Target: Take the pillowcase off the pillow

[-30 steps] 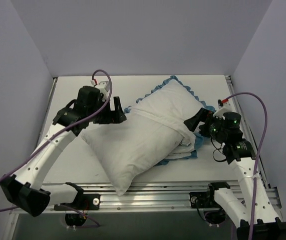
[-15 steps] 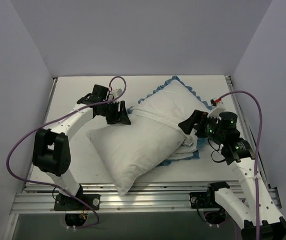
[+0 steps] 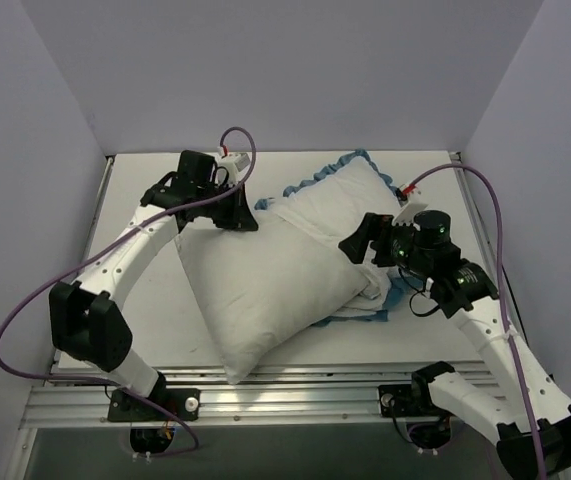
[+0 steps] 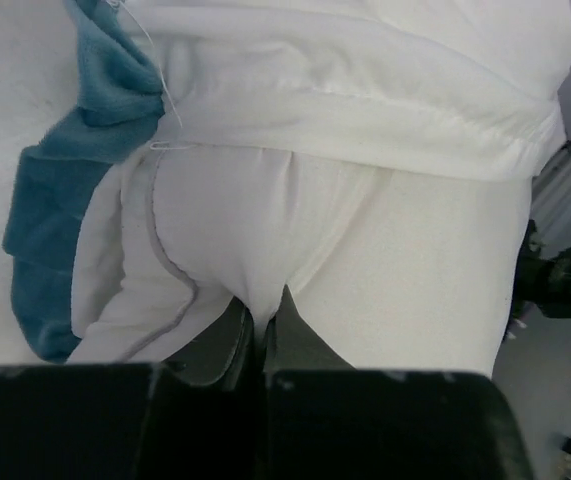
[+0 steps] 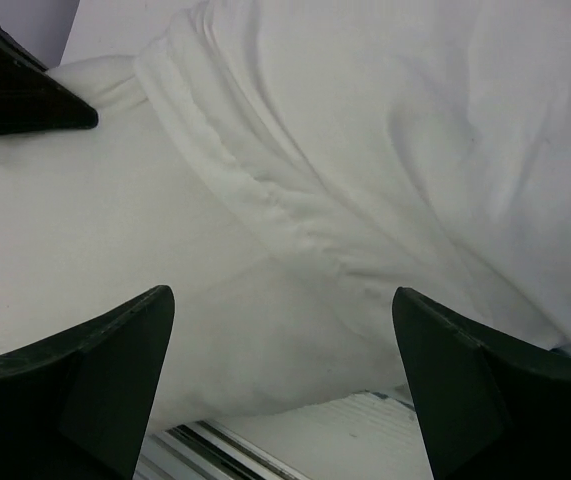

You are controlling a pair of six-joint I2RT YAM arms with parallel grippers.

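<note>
The plump white pillow (image 3: 265, 290) lies slantwise on the table, with its far right end still inside the pillowcase (image 3: 350, 195). The case shows its plain white face and teal ruffle (image 3: 315, 180). My left gripper (image 3: 246, 218) is shut on a pinch of white pillow fabric (image 4: 265, 240), just below the case's folded opening hem (image 4: 365, 110) and beside the teal ruffle (image 4: 55, 190). My right gripper (image 3: 358, 243) hangs open over the right side. The hem (image 5: 265, 190) runs between its spread fingers, which hold nothing. The left gripper (image 5: 15, 95) shows at the top left of that view.
The white table (image 3: 145, 310) is walled at the back and on both sides. A metal rail (image 3: 295, 385) runs along its near edge. Purple cables (image 3: 240, 140) loop above both arms. Teal ruffle and folded case fabric (image 3: 380, 305) lie under the pillow's right edge.
The left gripper went from open to shut on the fabric. The case shifted slightly right and back, and the pillow's near tip slightly left. The right gripper moved left over the pillow.
</note>
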